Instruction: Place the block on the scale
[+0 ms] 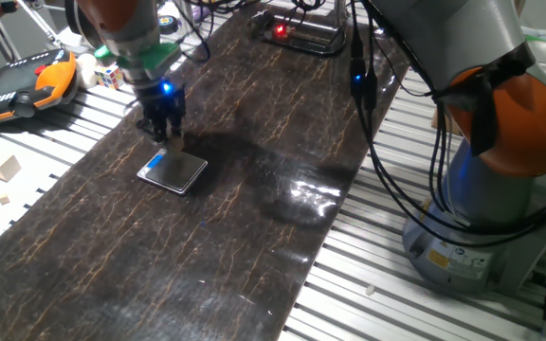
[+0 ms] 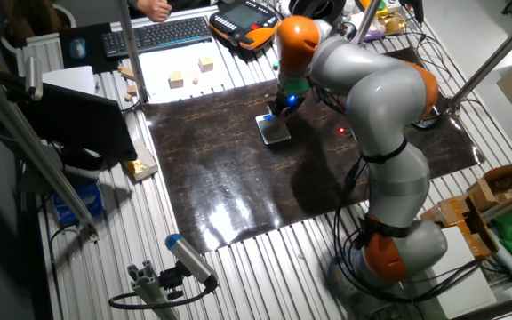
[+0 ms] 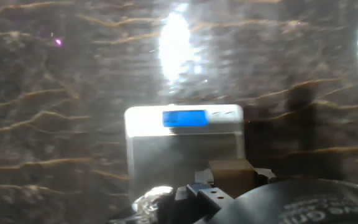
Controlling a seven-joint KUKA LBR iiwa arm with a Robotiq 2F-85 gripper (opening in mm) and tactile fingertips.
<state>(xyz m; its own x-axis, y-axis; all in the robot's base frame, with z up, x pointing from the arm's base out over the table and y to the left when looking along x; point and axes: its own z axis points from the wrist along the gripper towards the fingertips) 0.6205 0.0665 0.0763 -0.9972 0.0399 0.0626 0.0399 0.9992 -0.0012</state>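
Small tan wooden block [image 3: 230, 176] pinched in end effector [image 1: 171, 142], held just above far edge of scale [image 1: 172, 170], blue display lit, scale flat on dark marbled table [image 1: 254, 189].

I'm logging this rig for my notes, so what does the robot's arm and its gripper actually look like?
The arm is built of rounded silver-grey segments with orange joint bands. Black cables hang alongside it. The gripper is small and dark, with a blue light glowing on the wrist just above it.
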